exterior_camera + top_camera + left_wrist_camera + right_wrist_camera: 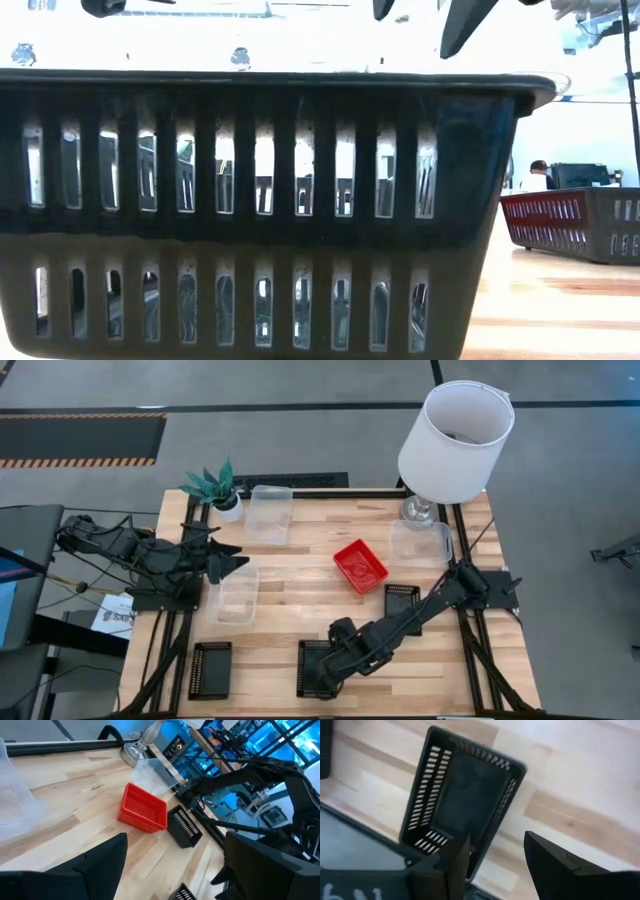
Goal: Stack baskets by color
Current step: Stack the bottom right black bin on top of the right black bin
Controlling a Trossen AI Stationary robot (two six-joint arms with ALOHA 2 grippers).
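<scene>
My right gripper [322,672] hangs open just above a black mesh basket [465,800] that rests flat near the table's near edge. One finger [452,862] stands over the basket's end, the other [555,865] outside its long wall. In the low view the fingertips [460,25] are clear of the rim [300,80]. Two more black baskets [210,669] [402,603] and a red basket [360,565] lie on the table. My left gripper [240,559] waits open above a clear basket [237,593] at the left.
Two other clear baskets [268,513] [420,542] lie toward the far edge. A white lampshade on its lamp [455,440] stands at the far right corner, a small green potted plant [215,488] at the far left. Bare wood [290,610] lies mid-table.
</scene>
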